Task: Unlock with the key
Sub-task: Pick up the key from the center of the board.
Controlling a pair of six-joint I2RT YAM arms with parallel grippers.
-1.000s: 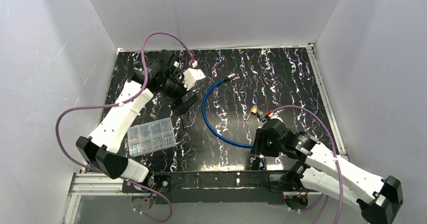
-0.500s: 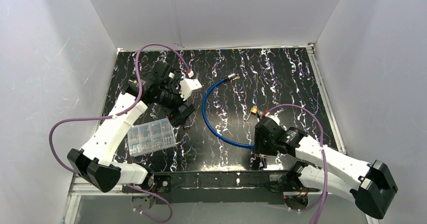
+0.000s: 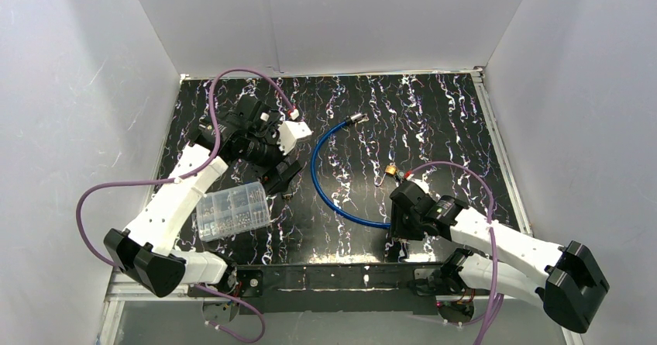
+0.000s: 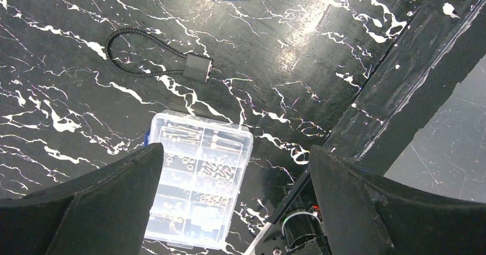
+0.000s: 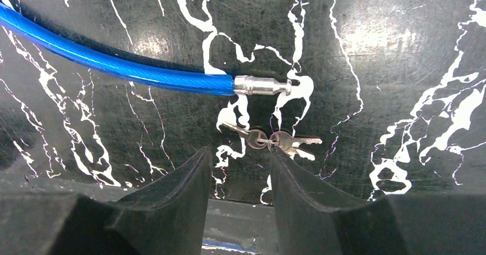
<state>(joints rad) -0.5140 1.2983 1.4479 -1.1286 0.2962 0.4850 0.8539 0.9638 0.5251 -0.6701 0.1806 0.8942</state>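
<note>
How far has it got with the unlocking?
Nothing looks finished yet. The small silver keys on a ring lie on the black marbled table, ungripped. In hand: the right gripper hovers over them, jaws apart. Left to do: grasp a key, carry it to what looks like a small brass padlock, insert and turn. The left gripper hangs open.

The keys (image 5: 269, 140) are found just ahead of the right pincer (image 5: 239, 155), with the cable end (image 5: 261, 85) beyond them. Below the left pincer (image 4: 235, 150) a parts box (image 4: 198, 177) is seen, and a cord loop (image 4: 155, 60) farther ahead.
</note>
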